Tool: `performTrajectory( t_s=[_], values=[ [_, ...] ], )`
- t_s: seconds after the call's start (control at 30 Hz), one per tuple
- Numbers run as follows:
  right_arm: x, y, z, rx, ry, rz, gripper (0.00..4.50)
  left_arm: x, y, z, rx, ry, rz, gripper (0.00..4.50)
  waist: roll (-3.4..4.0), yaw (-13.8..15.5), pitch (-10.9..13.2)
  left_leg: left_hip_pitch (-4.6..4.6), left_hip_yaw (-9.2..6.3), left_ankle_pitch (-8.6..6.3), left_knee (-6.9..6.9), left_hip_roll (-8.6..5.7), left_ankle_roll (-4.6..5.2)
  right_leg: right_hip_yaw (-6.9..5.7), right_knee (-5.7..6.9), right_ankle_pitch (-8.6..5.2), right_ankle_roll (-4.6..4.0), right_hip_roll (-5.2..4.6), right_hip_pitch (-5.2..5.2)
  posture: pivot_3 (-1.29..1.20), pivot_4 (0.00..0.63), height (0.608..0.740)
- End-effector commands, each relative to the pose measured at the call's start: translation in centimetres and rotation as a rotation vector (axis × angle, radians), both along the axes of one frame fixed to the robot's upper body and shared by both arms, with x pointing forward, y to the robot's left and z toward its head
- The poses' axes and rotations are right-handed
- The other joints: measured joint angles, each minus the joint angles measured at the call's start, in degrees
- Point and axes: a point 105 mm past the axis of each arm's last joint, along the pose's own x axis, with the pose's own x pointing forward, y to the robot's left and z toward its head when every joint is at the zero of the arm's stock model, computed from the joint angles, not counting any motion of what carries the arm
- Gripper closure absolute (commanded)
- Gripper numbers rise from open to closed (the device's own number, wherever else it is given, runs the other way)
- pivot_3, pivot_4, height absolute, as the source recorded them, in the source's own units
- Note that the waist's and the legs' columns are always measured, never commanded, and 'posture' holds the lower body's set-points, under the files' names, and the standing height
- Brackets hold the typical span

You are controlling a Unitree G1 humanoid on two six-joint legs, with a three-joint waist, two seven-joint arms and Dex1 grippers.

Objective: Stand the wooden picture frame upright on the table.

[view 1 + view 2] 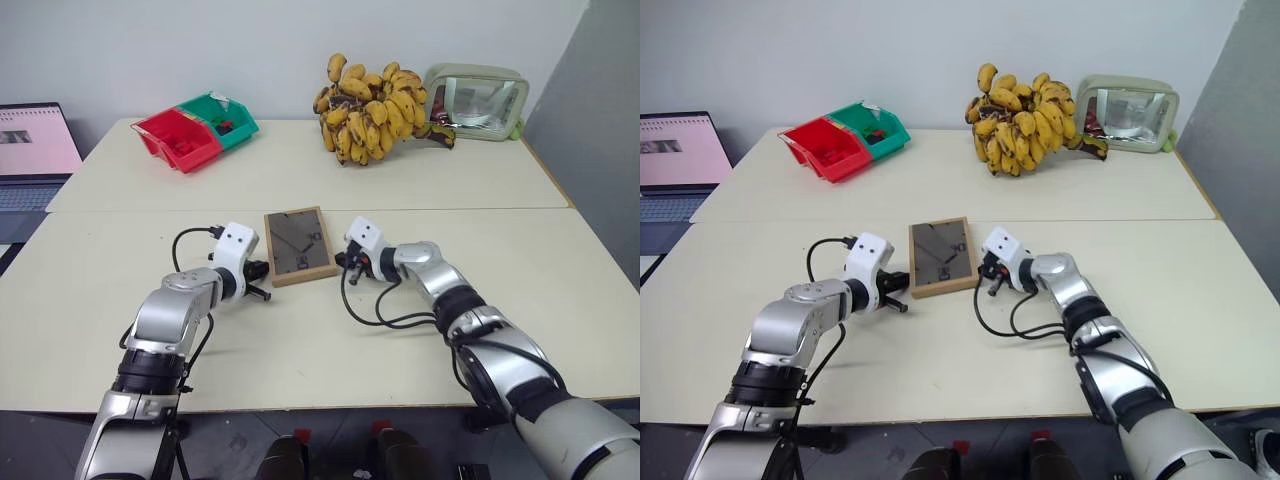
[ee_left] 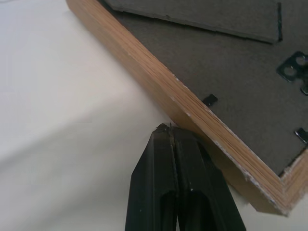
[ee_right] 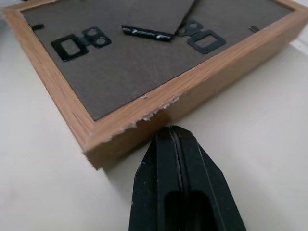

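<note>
Two claws of mine flank wooden picture frame [image 1: 299, 245], both clenched on nothing. Frame lies flat, dark back up, near middle of table [image 1: 300, 340], just my side of seam. Left gripper [image 2: 168, 129]: fingers pressed together, tips at frame's wooden side edge near corner. Right gripper [image 3: 174, 129]: fingers pressed together, tips at opposite edge, below chipped spot. Metal hangers and folded stand visible on back.

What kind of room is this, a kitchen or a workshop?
Probably a lab or test room, not a kitchen: plain cream tables pushed together against a bare wall, an open laptop at the side, and oddments laid out like props: parts bins, bananas.
</note>
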Motion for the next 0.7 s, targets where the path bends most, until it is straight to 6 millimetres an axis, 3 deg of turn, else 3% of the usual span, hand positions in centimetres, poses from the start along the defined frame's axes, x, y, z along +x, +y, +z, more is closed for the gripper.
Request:
performTrajectory(
  t_s=[0.03,0.23,0.4,0.5,0.6,0.7],
  values=[
    [-3.8,0.0,0.9,-0.052,-0.014,0.135,4.5,-4.7,-5.1,-1.3,-0.009,0.114,-0.274,4.48,0.08,0.16,-0.05,0.0,0.0,0.0,0.0,-0.04,0.0,0.02,0.0,-0.02,0.02,-0.01,0.01,0.0,0.15,0.74],
    [-8.9,-5.0,0.0,-0.222,0.034,0.149,4.5,-9.0,-5.1,-1.4,0.044,0.199,-0.39,4.48,0.08,0.23,-0.05,0.03,-0.01,0.0,0.03,-0.02,0.0,0.04,0.0,-0.04,0.04,0.0,0.03,0.0,0.15,0.74],
    [-10.4,-9.4,-1.0,-0.335,0.078,0.069,4.5,-9.5,-2.1,-1.7,0.107,0.242,-0.344,4.48,0.05,0.25,-0.08,0.13,0.02,-0.01,0.02,0.02,0.01,0.06,-0.02,-0.07,0.05,0.07,0.1,0.0,0.15,0.74],
    [-9.4,-10.9,-0.9,-0.354,0.059,-0.008,4.5,-8.9,0.0,-1.8,0.142,0.251,-0.31,4.48,0.04,0.11,-0.06,0.52,0.11,-0.01,-0.02,0.06,0.02,0.15,-0.13,-0.24,0.22,0.2,0.5,0.0,0.15,0.74],
    [-4.7,-11.1,0.3,-0.329,-0.072,-0.162,4.5,-4.6,2.9,-1.1,0.211,0.163,-0.214,4.48,0.04,-0.01,-0.06,1.15,0.13,-0.03,-0.18,0.09,0.03,0.12,-0.62,-0.26,0.13,0.41,1.21,0.0,0.15,0.74],
    [-1.7,-9.5,1.3,-0.259,-0.13,-0.237,4.5,-0.9,3.4,-0.4,0.214,0.087,-0.15,4.48,0.03,-0.11,-0.02,1.25,0.15,0.06,-0.11,0.17,0.14,0.1,-0.65,-0.11,-0.24,0.62,1.25,0.0,0.15,0.74]
  ],
)
